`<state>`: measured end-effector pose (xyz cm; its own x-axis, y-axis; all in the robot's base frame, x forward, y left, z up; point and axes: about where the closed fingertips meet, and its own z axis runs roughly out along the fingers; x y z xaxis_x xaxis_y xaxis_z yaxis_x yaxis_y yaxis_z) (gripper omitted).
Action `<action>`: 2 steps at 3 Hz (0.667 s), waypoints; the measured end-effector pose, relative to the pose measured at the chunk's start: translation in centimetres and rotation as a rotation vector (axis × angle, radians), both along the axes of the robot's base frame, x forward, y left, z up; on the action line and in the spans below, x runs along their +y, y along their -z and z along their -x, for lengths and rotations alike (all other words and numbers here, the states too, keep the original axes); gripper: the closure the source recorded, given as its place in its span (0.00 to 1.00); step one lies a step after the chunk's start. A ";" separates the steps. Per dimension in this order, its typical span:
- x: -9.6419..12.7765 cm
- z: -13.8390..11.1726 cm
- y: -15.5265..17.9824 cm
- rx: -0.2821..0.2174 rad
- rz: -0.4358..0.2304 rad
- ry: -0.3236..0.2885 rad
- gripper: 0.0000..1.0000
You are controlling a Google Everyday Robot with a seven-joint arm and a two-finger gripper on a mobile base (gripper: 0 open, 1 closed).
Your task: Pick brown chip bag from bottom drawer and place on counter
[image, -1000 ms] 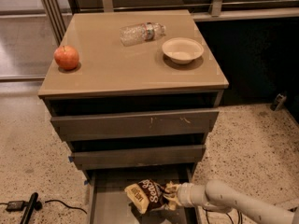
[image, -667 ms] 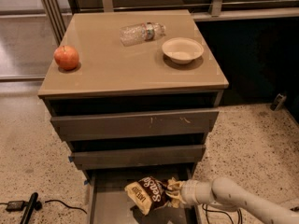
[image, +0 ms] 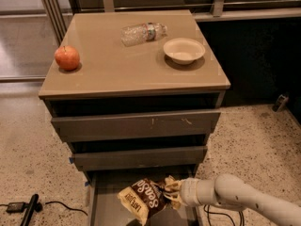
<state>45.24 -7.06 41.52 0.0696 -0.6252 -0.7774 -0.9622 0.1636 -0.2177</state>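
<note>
Gripper point(image: 172, 192) — low, down at the open bottom drawer point(image: 104, 210), on the end of a white arm point(image: 244, 202) reaching in from the right. Clenched on the right-hand end of the brown chip bag point(image: 141, 197); grasps it by the brown end. Bag directly left of the gripper, touching it, tilted, white lettering facing up, within the drawer's outline. Contact between the bag's lower end and the drawer floor: cannot tell.

Above the gripper: two grey drawer fronts, the lower front point(image: 139, 157) just above, the upper front point(image: 136, 125) higher, both set further back than the pulled-out bottom drawer.

Well above the gripper, over the drawers: the counter point(image: 117, 74). On it, all well apart from the gripper — red apple point(image: 67, 58) up and far to the left, near the left edge; clear plastic bottle point(image: 142, 33) on its side, up and slightly left, toward the back; pale bowl point(image: 184, 50) almost straight above, just right of the bottle, not touching it.

Far left of the gripper, at about its height, on the speckled floor point(image: 37, 164): a black elongated object point(image: 29, 209).
</note>
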 end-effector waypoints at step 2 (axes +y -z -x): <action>-0.1 0.5 -3.4 -0.058 0.009 -0.022 1.00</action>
